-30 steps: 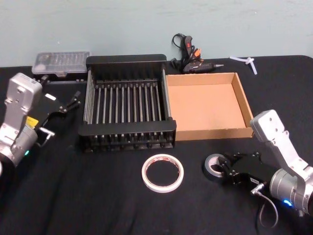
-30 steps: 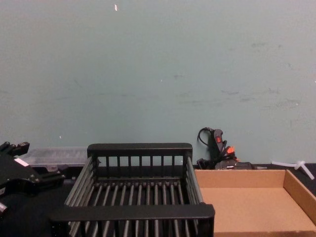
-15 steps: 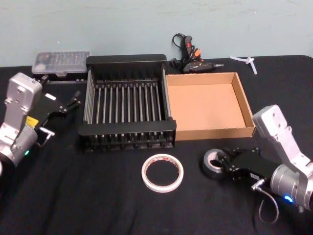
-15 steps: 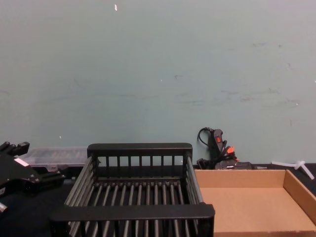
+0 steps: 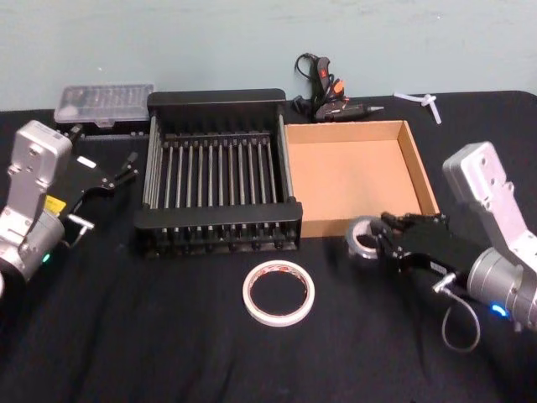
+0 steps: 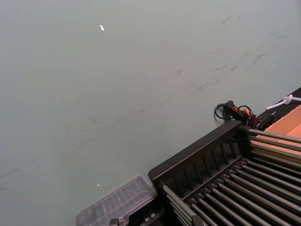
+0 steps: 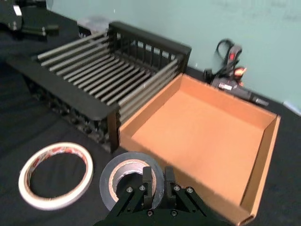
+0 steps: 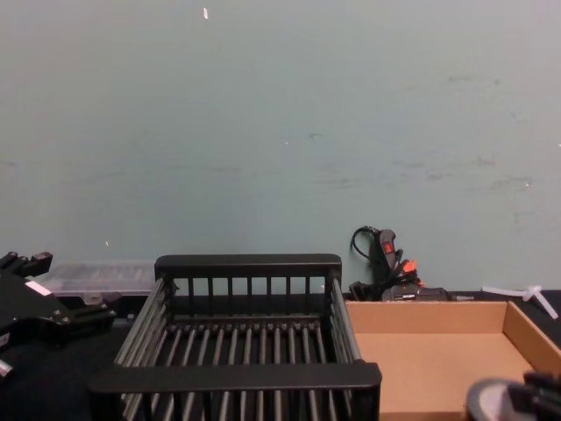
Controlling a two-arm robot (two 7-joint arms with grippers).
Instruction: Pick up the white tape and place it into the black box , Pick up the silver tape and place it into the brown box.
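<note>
Crate and tray sit side by side at the centre of the head view: the black box [image 5: 218,172], slatted plastic with thick solid rims, and to its right the brown box [image 5: 424,172], a shallow plain cardboard tray, both holding nothing yet. Right gripper [image 7: 154,184], lower right of the head view, has its jaws closed on the wall of the silver tape [image 5: 363,238], a small dull-grey roll with a pale core. Over the last second the roll has come up off the black cloth and moved toward the tray's near wall, where it now hangs just short of the rim; the drop into the cardboard looks close. White tape [image 5: 279,293], a flat wide ring with red print, lies untouched on the cloth at lower centre, in front of the crate. Left gripper [image 5: 127,170] waits at the left edge beside the crate, jaws wide open, holding nothing.
</note>
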